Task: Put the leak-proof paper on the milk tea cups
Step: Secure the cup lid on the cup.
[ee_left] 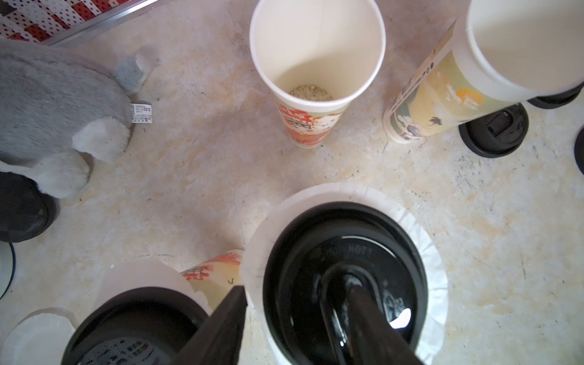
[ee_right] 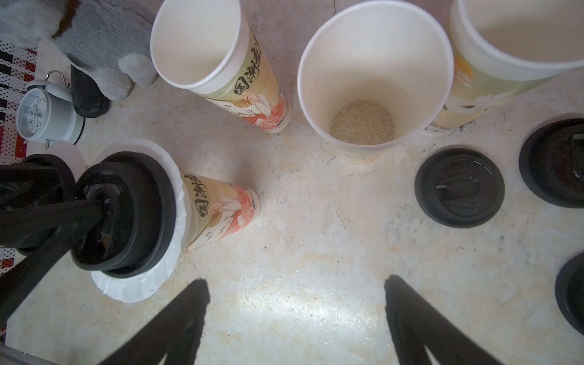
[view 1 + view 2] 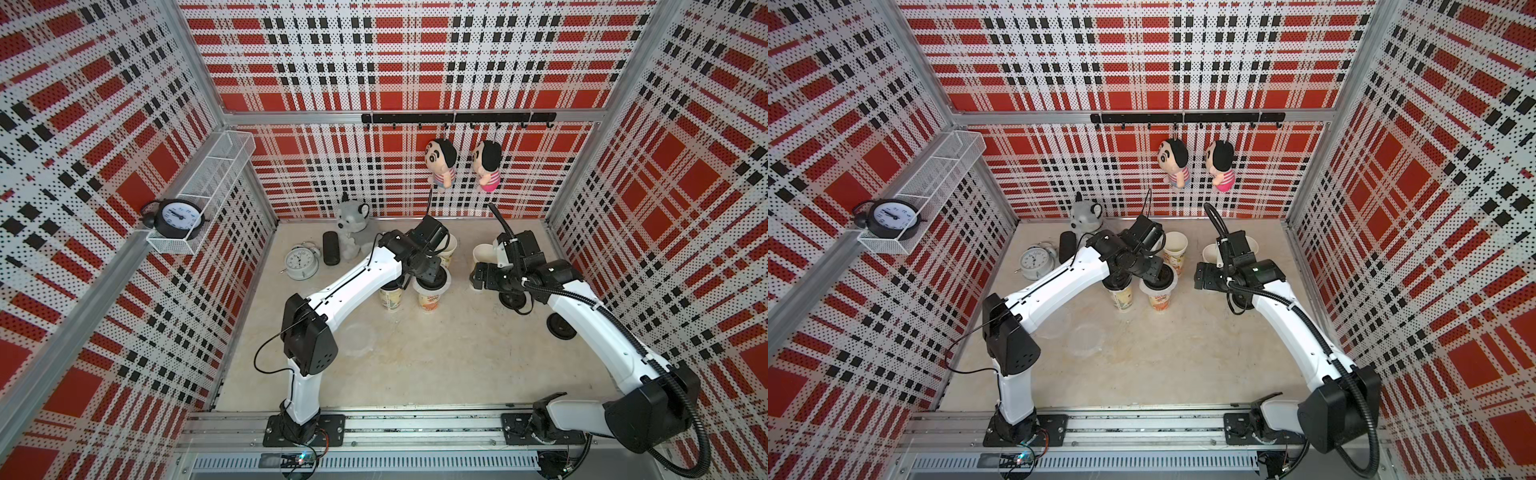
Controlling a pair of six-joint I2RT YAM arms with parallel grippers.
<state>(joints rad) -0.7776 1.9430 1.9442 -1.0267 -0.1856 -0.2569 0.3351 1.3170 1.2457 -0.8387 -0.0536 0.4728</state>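
Two milk tea cups (image 3: 429, 301) (image 3: 390, 297) stand mid-table, each capped by a black lid (image 1: 341, 240) over a sheet of leak-proof paper (image 1: 433, 252) (image 2: 136, 287). My left gripper (image 1: 295, 284) is open astride the nearer lid's rim. One finger rests in the lid's centre and the other hangs outside the paper's edge. Three more cups (image 2: 196, 41) (image 2: 373, 63) (image 2: 521, 31) stand uncovered behind; at least two hold pale granules. My right gripper (image 2: 297, 282) is open and empty over bare table. Spare paper sheets (image 3: 1086, 338) lie near the left arm.
Three loose black lids (image 2: 459, 186) (image 2: 553, 161) (image 2: 572, 294) lie on the table by the right arm. A grey plush toy (image 3: 351, 224), a black cylinder (image 3: 331, 247) and a white alarm clock (image 3: 301, 262) sit at the back left.
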